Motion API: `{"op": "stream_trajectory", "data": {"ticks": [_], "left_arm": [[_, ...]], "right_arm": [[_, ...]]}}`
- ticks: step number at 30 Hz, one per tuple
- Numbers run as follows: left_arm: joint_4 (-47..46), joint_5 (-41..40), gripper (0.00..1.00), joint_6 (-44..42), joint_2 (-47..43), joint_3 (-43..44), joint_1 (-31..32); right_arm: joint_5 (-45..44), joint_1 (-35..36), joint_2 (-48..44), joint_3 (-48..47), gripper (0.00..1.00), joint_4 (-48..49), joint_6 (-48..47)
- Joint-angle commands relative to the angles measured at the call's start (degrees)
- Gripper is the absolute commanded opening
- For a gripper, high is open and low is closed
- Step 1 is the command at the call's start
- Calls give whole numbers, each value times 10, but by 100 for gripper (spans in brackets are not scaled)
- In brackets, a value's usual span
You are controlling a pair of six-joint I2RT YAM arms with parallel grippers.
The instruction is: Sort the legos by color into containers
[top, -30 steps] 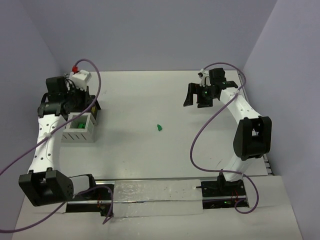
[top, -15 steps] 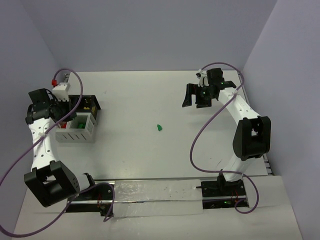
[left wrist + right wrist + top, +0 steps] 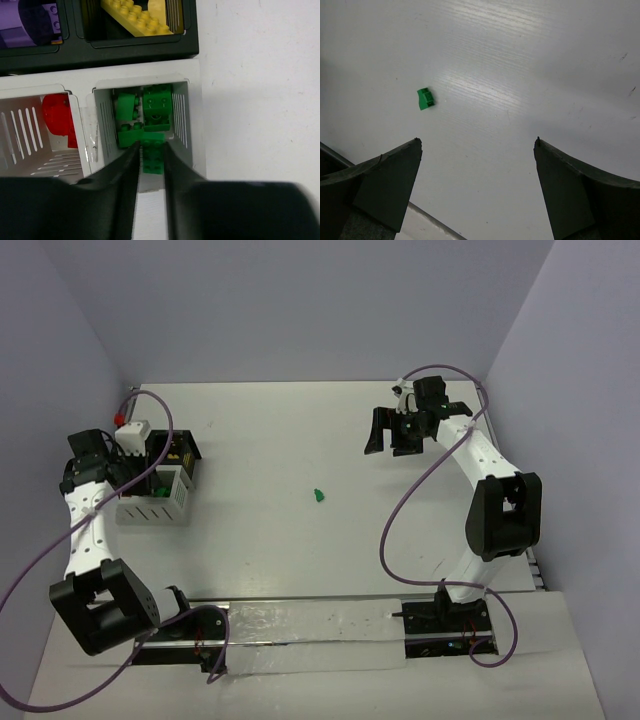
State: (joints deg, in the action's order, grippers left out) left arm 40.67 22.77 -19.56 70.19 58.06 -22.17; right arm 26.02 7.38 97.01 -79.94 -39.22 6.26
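In the left wrist view my left gripper (image 3: 151, 146) hangs over the green compartment of the white slatted box (image 3: 50, 82). A green lego (image 3: 153, 162) sits between its narrow-set fingers, which are opening to let it go. More green legos (image 3: 145, 110) lie in that compartment, and a red piece (image 3: 57, 117) lies in the one beside it. The black tray (image 3: 125, 52) holds yellow legos (image 3: 137, 17) and purple legos (image 3: 30, 20). One loose green lego (image 3: 318, 496) (image 3: 425, 98) lies mid-table. My right gripper (image 3: 392, 438) (image 3: 478, 139) hovers wide open and empty right of the table's middle.
The white box (image 3: 150, 508) and the black tray (image 3: 187, 450) stand together at the table's left side, under the left arm (image 3: 85, 505). Purple cables loop around both arms. Walls close off the table at the back and sides.
The left arm came down over the white box and its wrist turned a little, the green lego still between its fingers. The right arm has not moved.
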Motion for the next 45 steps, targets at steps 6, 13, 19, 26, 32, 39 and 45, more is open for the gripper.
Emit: {"op": "stream_trajectory", "data": {"ticks": [6,13,19,26,32,39,45], "left_arm": [[-34,9,65,-17,3,31,-1],[-25,55,67,-9,-26,112,71],[-54,48,68,10,25,126,340],[-159,-74,62,125,181,145,550],[-201,-188,63,284,264,154,642],[-198,-225,64,343,358,210,664],[-165,-321,66,415,413,255,681]], "right_arm": [[-2,3,-16,-16,100,0,-9],[-9,3,-19,-18,100,-3,-10],[-19,3,-20,-14,100,-2,-11],[-31,-33,-16,2,100,-2,-11],[-43,-69,-36,10,100,-13,-11],[-41,-69,-40,22,100,-3,-7],[-35,-69,-30,10,100,-10,-8]]}}
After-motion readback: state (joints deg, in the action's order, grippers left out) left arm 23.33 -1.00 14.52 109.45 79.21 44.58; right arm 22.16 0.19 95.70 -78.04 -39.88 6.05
